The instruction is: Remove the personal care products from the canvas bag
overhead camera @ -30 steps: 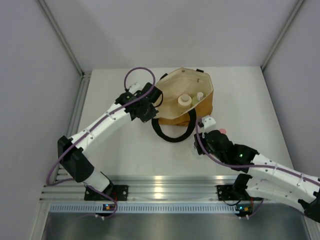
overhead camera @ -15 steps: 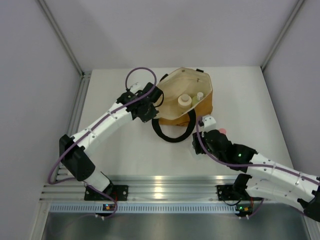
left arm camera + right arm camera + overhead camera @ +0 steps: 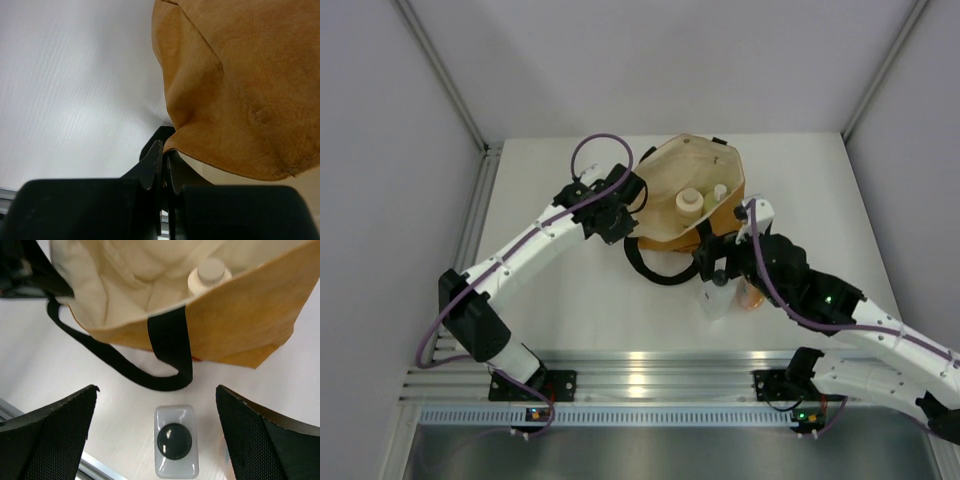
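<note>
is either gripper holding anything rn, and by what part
The left gripper is shut on the canvas bag, pinching a fold of canvas at its rim. The right gripper is open and holds nothing; the white bottle stands free below it.

orange bottle [image 3: 751, 294]: mostly behind right arm [image 3: 815, 298] | cream bottle [image 3: 209, 274]: base hidden

canvas bag [image 3: 240, 315]: tan outside and cream lining both in view, but no lettering I can read on either
white bottle [image 3: 174, 445]: seen from straight above and at a slant, dark ribbed cap, no label facing the camera
cream bottle [image 3: 689, 201]: way too small to read
overall: no legible text anywhere
</note>
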